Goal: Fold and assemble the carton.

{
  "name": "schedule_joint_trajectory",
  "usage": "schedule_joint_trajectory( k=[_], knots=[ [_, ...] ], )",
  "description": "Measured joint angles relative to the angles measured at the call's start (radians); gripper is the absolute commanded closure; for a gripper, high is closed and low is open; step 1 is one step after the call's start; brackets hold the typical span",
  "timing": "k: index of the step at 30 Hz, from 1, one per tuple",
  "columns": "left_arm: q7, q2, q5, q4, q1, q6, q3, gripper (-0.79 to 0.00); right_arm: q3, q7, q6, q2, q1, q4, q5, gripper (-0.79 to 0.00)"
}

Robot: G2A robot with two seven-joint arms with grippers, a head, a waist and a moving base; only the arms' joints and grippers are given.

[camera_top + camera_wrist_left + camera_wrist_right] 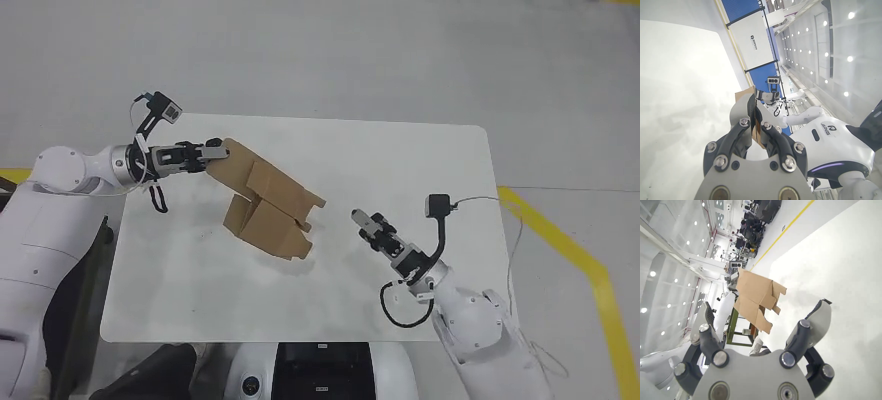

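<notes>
A brown carton [268, 200], partly folded with loose flaps, hangs tilted over the middle of the white table [400, 160]. My left gripper [216, 152] is shut on the carton's upper left flap; in the left wrist view its fingers [742, 109] pinch the cardboard edge [754, 106]. My right gripper [366, 224] stands open to the right of the carton, a short gap from it. In the right wrist view the carton [755, 296] floats ahead of the spread fingers [821, 311], with nothing between them.
The table's right half [440, 200] and its front strip are bare white surface. Yellow floor tape [570, 250] runs beyond the right edge. A green-framed bench [738, 332] stands in the room behind.
</notes>
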Motion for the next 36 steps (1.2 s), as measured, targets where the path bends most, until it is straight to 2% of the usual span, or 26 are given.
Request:
schedule_joint_trajectory(
  k=[7, 20, 27, 36],
  knots=[
    [-0.032, -0.027, -0.033, 0.049, -0.034, 0.004, 0.027, 0.0, -0.097, 0.043, -0.067, -0.008, 0.036, 0.044, 0.047, -0.785],
    [-0.036, -0.027, -0.036, 0.051, -0.034, 0.007, 0.028, 0.0, -0.108, 0.042, -0.081, -0.01, 0.051, 0.065, 0.063, -0.785],
    [0.034, -0.034, 0.004, 0.007, 0.003, 0.029, 0.027, 0.0, -0.134, 0.043, -0.089, -0.013, 0.065, 0.132, 0.097, -0.785],
    [0.084, -0.054, 0.046, 0.031, -0.003, 0.029, 0.034, 0.0, -0.189, 0.065, -0.151, -0.022, 0.099, 0.166, 0.187, -0.785]
  ],
)
